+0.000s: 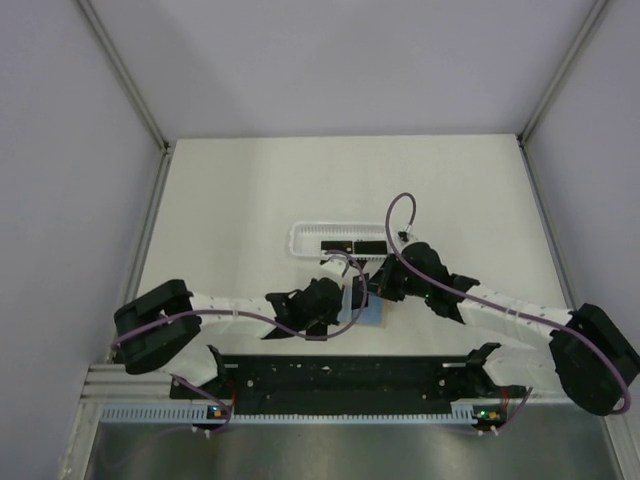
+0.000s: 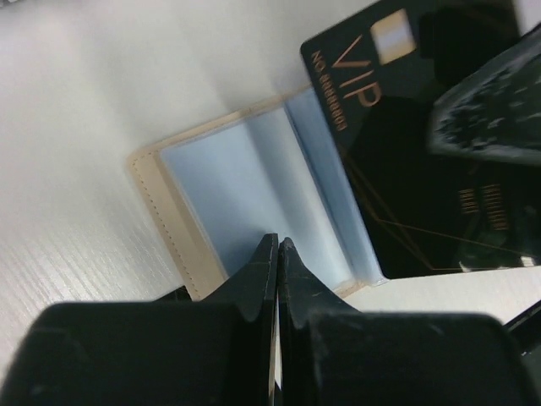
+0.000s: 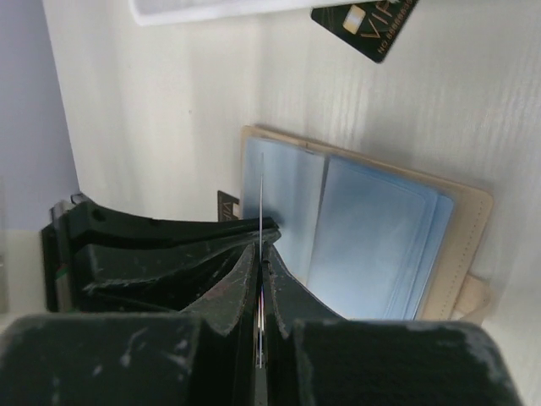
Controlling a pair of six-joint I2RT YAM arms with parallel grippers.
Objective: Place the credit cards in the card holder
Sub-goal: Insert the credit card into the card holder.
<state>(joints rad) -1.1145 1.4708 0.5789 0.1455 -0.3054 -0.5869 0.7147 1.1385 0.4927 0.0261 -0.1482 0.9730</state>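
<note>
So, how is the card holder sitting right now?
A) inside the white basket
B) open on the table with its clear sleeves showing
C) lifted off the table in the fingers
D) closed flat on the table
B: the card holder lies spread open on the table, its clear bluish sleeves facing up, outside the white basket.

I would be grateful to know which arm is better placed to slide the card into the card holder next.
The right. The right gripper is shut on the black VIP card, whose edge lies at the card holder's blue sleeves. The left gripper is shut, holds no card, and rests its tips on the holder.
</note>
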